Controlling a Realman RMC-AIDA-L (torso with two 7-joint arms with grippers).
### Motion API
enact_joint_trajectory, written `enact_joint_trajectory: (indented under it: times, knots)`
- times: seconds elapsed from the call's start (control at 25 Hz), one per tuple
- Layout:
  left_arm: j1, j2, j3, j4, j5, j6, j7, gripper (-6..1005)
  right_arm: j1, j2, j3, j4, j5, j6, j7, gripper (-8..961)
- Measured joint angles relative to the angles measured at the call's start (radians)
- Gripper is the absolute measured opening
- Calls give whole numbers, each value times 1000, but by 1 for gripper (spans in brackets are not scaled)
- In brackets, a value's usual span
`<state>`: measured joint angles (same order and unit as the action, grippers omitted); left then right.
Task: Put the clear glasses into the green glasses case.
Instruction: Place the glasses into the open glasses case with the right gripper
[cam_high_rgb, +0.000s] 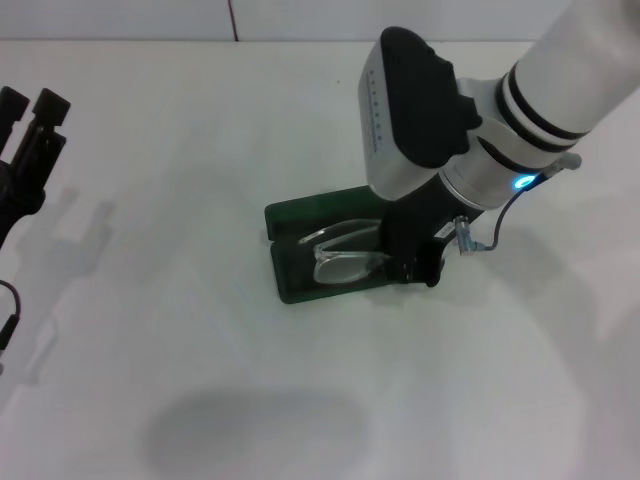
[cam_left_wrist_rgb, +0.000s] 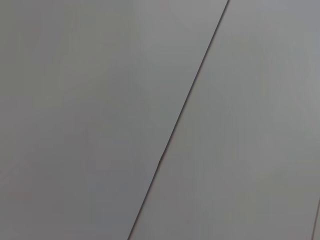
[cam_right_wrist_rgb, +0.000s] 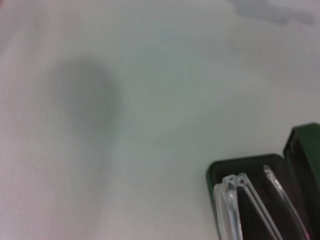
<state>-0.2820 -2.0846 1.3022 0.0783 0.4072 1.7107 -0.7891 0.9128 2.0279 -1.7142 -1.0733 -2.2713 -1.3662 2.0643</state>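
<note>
Your green glasses case (cam_high_rgb: 300, 250) lies open near the middle of the white tabletop (cam_high_rgb: 180, 330), and the clear glasses (cam_high_rgb: 345, 262) are over its near half. Your right claw (cam_high_rgb: 418, 262) is down at the right end of the case, over the glasses; I cannot tell how far open it is or whether it grips them. Your left claw (cam_high_rgb: 32, 110) is at the far left edge, well apart from the case, fingers spread and holding nothing.
</note>
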Motion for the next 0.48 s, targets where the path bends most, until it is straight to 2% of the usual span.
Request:
enact_joint_trajectory:
  times: [0.48]
  knots:
    - [-6,-5,1,-1,4,-4,-12,668,41,0,-72,-3,-92,22,74,121]
